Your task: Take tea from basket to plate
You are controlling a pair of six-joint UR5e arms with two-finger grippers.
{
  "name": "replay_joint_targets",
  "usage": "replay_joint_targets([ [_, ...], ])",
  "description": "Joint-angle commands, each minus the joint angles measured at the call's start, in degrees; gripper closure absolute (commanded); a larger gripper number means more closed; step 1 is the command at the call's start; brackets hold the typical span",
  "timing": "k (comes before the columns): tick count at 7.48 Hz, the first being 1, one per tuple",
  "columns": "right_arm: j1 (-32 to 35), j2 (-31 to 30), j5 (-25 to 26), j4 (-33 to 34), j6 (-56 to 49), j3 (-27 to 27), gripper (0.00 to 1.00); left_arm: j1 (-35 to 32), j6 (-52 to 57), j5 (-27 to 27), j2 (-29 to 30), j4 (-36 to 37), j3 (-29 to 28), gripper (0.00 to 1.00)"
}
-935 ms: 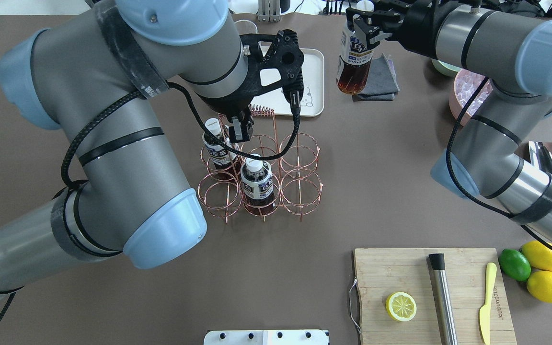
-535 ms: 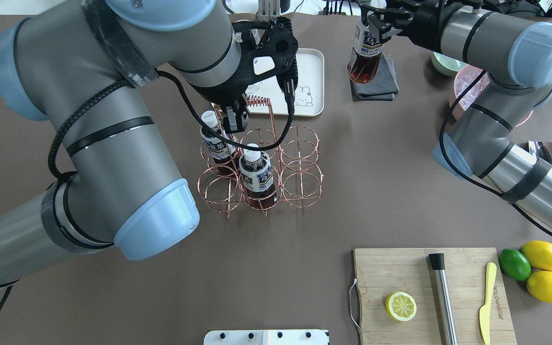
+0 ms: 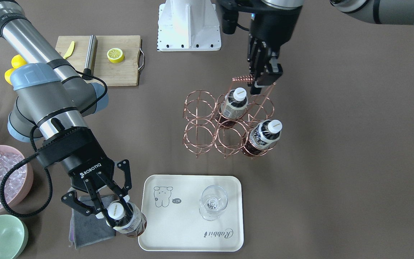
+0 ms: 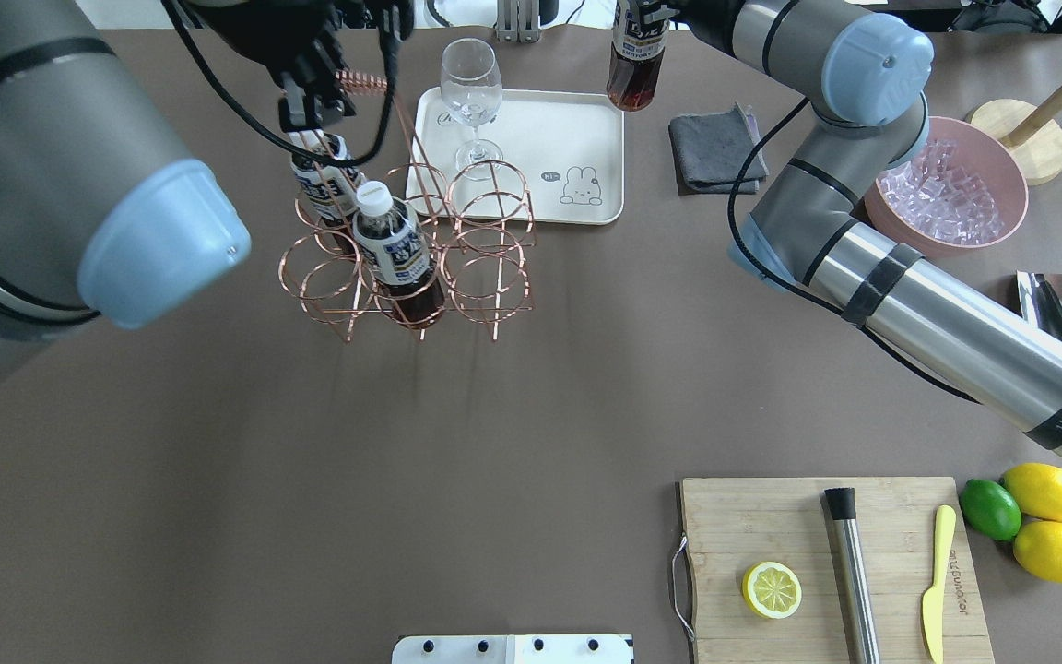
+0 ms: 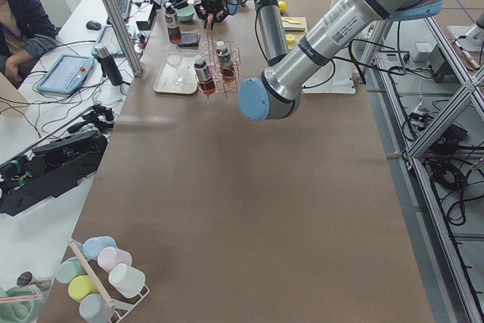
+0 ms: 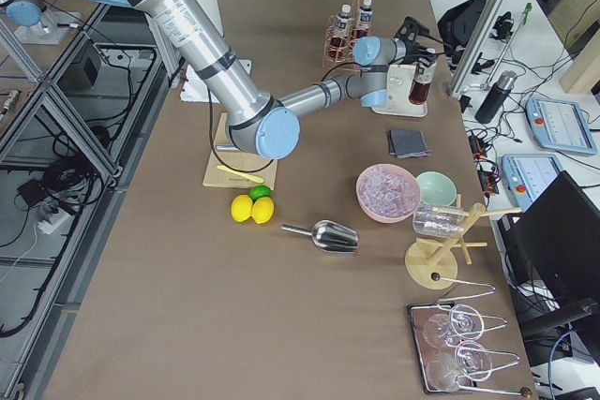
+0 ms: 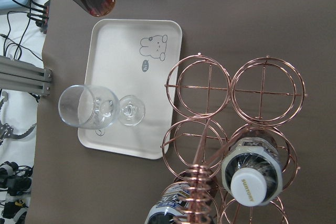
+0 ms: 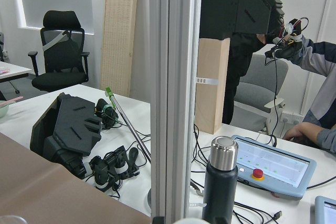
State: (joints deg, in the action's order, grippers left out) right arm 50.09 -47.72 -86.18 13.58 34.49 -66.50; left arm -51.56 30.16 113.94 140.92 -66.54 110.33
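My right gripper (image 3: pixel 116 213) is shut on a tea bottle (image 3: pixel 129 222), holding it tilted in the air at the edge of the cream plate (image 3: pixel 189 239); it also shows in the overhead view (image 4: pixel 634 69). My left gripper (image 3: pixel 263 82) is shut on the coiled handle (image 3: pixel 242 78) of the copper basket (image 3: pixel 199 124). In the overhead view the basket (image 4: pixel 485 267) hangs below the left gripper (image 4: pixel 312 109). Two more tea bottles (image 4: pixel 395 249) (image 4: pixel 321 184) stand in its slots. In the left wrist view the basket (image 7: pixel 268 93) and plate (image 7: pixel 123 45) lie below.
A stemmed glass (image 4: pixel 470 90) stands on the plate (image 4: pixel 577 129). A grey cloth (image 4: pixel 711 148) lies right of it. Pink ice bowl (image 4: pixel 946 189), green bowl (image 3: pixel 0 235), metal scoop (image 4: pixel 1056 309), and cutting board (image 4: pixel 771 516) with lemon half and muddler occupy the right side.
My left gripper has carried the basket with its two bottles to the left and further back. My right gripper has moved the held tea bottle left, from over the cloth to the plate's edge.
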Motion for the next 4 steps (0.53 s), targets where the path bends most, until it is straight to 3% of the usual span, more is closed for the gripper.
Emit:
replay_joint_targets([
  [1,-2.4,3.1,4.5,0.8,0.7,2.8,1.0,-10.8,9.5,6.3,-5.5,0.1,0.0,1.0],
  [4,-7.7,3.9,10.8,0.9,2.3,3.6,1.0,-21.4,23.2,10.1,-14.2,0.1,-0.1,1.0],
])
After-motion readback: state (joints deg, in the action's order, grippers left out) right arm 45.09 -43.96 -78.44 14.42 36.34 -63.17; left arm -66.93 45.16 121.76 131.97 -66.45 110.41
